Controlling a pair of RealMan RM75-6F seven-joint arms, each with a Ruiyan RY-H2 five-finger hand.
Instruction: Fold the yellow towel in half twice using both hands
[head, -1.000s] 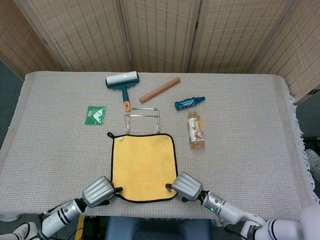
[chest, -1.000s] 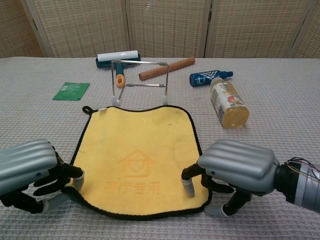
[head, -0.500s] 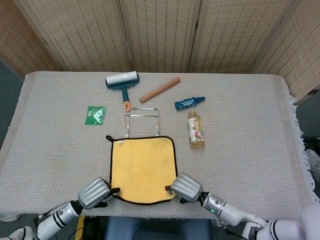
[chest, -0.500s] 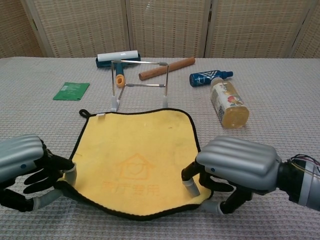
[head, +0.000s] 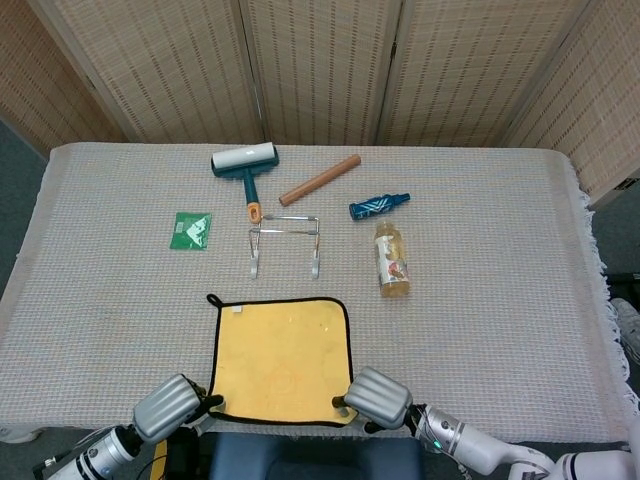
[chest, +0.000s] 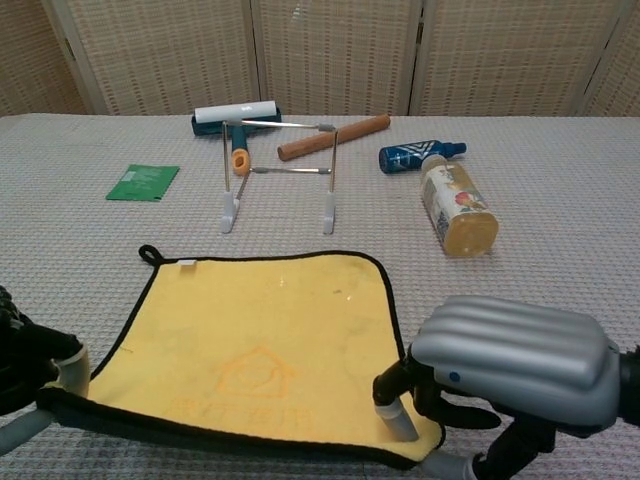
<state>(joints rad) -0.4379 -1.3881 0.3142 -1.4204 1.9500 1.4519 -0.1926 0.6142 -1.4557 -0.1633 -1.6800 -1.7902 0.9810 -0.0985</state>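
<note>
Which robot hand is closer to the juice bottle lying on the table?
The right hand. It grips the yellow towel's near right corner, almost straight below the bottle. The left hand grips the near left corner, much farther across.

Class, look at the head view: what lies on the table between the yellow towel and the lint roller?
The metal wire rack stands between the yellow towel and the lint roller; the head view shows it most plainly, with bare tablecloth on either side of it.
</note>
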